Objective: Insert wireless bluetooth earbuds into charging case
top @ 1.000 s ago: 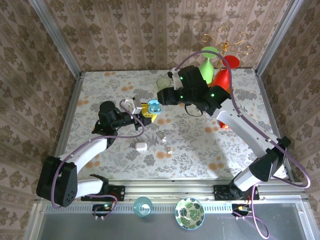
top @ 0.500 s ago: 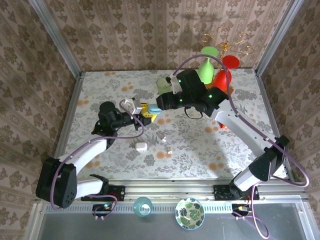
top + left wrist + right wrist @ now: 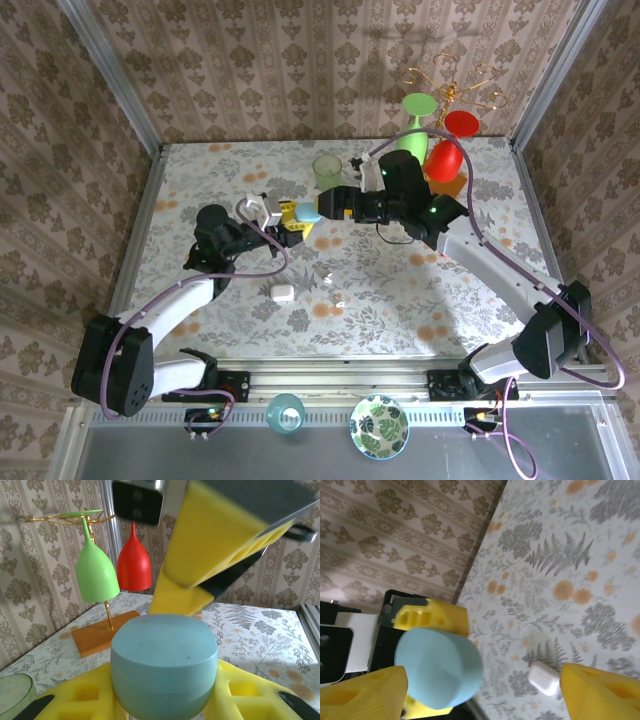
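Floral tablecloth nearest the arm bases carries two tiny pale earbuds (image 3: 338,298), lying loose near a closed white case (image 3: 281,292). They look feather-light, hard and glossy, apt to skid or flick away, so I would pinch each across its fatter body with the fingertips alone. Farther back the left gripper (image 3: 162,700) is clamped on a pale blue case (image 3: 164,660), smooth, rounded and lid closed, raised off the table, while the right gripper (image 3: 480,692) is spread wide beside it, gripping nothing.
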Robot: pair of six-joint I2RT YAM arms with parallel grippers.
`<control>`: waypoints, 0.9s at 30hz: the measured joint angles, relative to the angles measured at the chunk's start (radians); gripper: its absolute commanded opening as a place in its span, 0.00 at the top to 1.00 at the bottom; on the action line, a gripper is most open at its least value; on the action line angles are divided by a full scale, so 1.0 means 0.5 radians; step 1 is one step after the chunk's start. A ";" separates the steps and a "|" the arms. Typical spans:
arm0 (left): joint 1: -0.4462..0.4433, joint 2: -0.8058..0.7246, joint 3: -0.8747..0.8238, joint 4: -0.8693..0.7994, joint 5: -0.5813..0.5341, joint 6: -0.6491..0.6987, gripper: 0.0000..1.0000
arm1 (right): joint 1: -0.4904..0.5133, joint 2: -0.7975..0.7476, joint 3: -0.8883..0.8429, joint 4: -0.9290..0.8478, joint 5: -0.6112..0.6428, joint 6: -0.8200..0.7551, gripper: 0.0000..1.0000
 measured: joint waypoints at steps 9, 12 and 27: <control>-0.027 0.000 0.000 0.054 -0.073 -0.010 0.75 | -0.040 0.020 -0.230 0.738 -0.396 0.627 0.41; -0.030 0.000 0.000 0.090 -0.095 -0.010 0.74 | -0.043 0.053 -0.257 0.886 -0.448 0.768 0.44; -0.037 -0.001 0.001 0.121 -0.147 -0.008 0.71 | -0.053 0.153 -0.338 1.223 -0.533 1.110 0.76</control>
